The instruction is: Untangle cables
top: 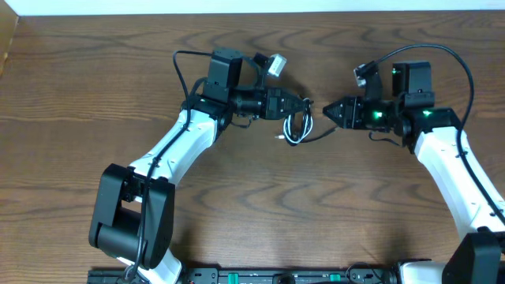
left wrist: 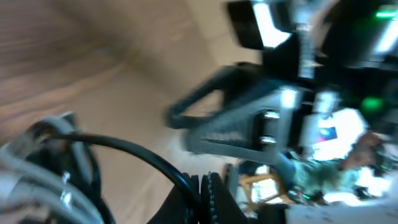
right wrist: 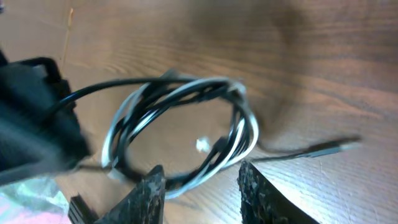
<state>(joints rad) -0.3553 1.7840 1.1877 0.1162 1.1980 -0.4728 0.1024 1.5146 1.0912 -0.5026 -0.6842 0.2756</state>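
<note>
Cables (top: 296,128) in a small round bundle near the middle of the table (top: 252,213), a bit toward the far edge, right between the two claws. Black cable (right wrist: 106,87) and white cable (right wrist: 250,127) wound round and round together in one loop. One thin dark end with a small plug (right wrist: 326,149) sticking out to the side, up off the wood. Loop hanging in the air.

Left claw (top: 306,106) just above the bundle, pressed together, pinching the black cable. Up close from the left wrist, a black cord going straight into the closed tips.

Right claw (right wrist: 200,169) just beside the bundle on the other side, pointing at the left claw, spread apart, holding nothing. Near edge of the loop just in front of its two fingers (right wrist: 152,193). Too blurry to say if touching.

Left arm (top: 170,146) and right arm (top: 450,166), both white and black, reaching in from the two sides. Small green lights (top: 377,117) glowing on the right one.
</note>
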